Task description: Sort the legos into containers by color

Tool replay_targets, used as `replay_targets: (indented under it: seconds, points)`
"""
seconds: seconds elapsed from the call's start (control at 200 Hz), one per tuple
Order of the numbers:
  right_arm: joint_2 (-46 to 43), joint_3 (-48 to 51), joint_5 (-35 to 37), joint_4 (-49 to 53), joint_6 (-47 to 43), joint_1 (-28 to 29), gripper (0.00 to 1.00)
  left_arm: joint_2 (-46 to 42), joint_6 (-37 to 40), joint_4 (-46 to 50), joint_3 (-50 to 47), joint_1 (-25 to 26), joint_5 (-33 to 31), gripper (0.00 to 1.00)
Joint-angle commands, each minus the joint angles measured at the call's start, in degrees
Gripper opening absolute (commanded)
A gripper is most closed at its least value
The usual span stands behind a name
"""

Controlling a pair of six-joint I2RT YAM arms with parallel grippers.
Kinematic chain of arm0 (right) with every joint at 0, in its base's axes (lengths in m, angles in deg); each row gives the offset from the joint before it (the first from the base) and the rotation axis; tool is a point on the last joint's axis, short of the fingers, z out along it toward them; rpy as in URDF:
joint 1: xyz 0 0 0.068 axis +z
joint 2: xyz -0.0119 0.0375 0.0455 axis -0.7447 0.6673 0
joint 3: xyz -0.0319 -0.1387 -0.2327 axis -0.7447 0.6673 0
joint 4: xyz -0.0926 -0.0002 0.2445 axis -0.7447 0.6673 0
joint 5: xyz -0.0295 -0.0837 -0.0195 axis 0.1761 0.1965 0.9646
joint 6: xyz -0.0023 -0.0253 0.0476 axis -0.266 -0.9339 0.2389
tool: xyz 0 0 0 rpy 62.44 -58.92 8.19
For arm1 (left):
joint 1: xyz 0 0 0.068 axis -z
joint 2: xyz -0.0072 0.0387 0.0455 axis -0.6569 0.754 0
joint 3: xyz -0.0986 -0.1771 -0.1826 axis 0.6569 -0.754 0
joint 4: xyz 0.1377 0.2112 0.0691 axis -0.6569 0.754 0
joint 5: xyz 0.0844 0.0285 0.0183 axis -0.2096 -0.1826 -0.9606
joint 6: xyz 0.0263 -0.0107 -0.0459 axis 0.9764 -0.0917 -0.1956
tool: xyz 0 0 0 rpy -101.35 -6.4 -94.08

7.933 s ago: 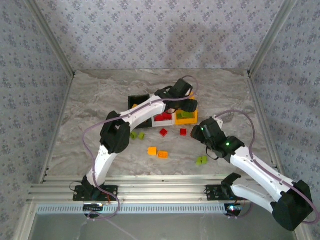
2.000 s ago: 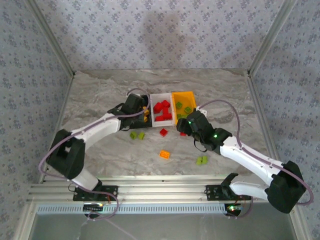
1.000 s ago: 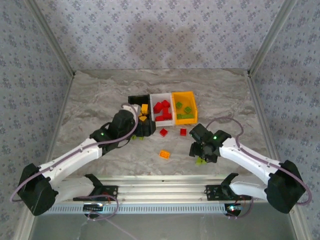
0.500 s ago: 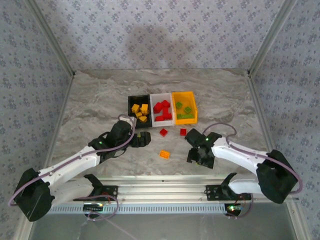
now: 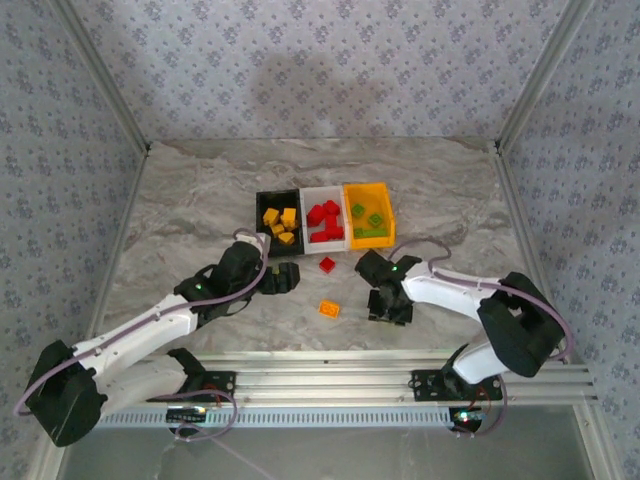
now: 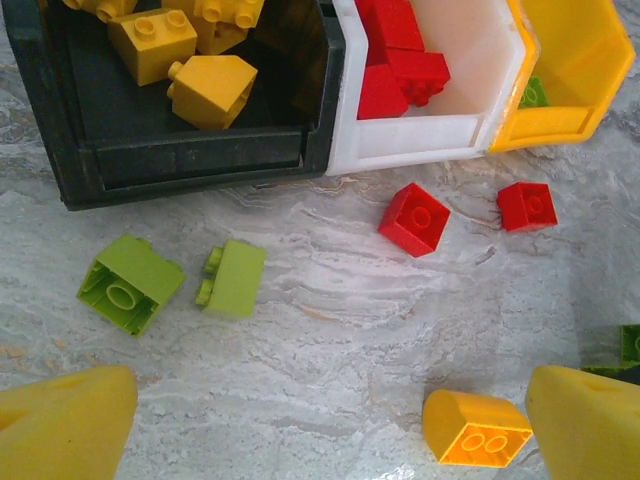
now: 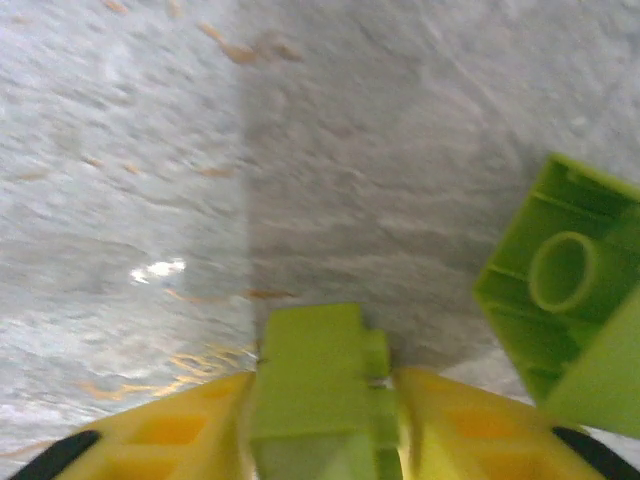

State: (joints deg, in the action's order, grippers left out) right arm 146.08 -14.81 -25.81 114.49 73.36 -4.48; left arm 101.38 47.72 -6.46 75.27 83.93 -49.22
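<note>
The small green lego (image 7: 315, 385) is light, hard and smooth, so it could slip. Its flat sides look best to pinch. The right hand (image 7: 322, 415) is squeezed on it, close to the desk (image 7: 150, 150), beside another green lego (image 7: 560, 290). The left hand (image 6: 325, 430) is spread wide above loose legos (image 6: 232, 280) near the bins (image 6: 400, 135).

"Left side, what have you got?"

"My left arm (image 5: 150, 325) reaches forward and low, elbow bent. My left gripper (image 5: 285, 278) looks down, yellow fingers (image 6: 65, 420) spread wide."

"And the right?"

"My right arm (image 5: 450, 290) is folded, forearm swung in toward the left gripper. My right gripper (image 5: 388, 305) is down low, pads (image 7: 170, 430) pinched tight on a lime brick (image 7: 315, 390), well apart from the left one."
</note>
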Motion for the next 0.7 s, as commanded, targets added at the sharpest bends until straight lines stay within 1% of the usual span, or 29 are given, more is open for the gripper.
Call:
replay_targets:
  seconds: [0.0, 0.085, 0.215, 0.31, 0.405, 0.49, 0.61, 0.63, 0.695]
  points:
    - [0.44, -2.11, 1.09, -1.03, -3.03, 0.84, 0.26, -0.9, 0.01, 0.38, -0.63, 0.2, -1.11, 1.0]
    - [-0.66, -4.06, 1.62, -1.13, -4.18, 1.68, 0.22, -0.93, 0.03, 0.57, -0.89, 0.28, -1.24, 1.0]
    - [-3.59, -8.7, 3.0, 1.25, -5.1, 1.87, 0.21, -1.09, -0.08, 0.85, -1.03, 0.27, -1.25, 1.0]
    - [-5.76, -13.45, 7.0, 1.36, -6.78, 0.18, 0.21, -1.62, -0.42, 0.92, -1.53, 0.22, -1.42, 1.0]
    - [-6.05, -17.21, 7.94, -1.76, -7.39, -3.35, 0.22, -2.74, -1.23, 0.57, -2.63, 0.22, -1.59, 1.0]
    - [-4.02, -20.13, 8.23, -5.12, -7.52, -7.02, 0.23, -3.99, -1.98, 0.36, -3.97, 0.28, -1.72, 1.0]
    - [2.45, -24.39, 10.22, -8.39, -9.44, -10.85, 0.24, -5.86, -2.91, 0.84, -5.67, 0.2, -1.62, 1.0]
    - [4.05, -27.18, 10.64, -8.72, -10.1, -11.4, 0.25, -6.16, -2.97, 0.92, -5.97, 0.26, -1.63, 1.0]
    - [7.83, -30.61, 11.85, -8.49, -11.38, -12.4, 0.25, -7.2, -3.46, 1.15, -6.8, 0.27, -1.64, 1.0]
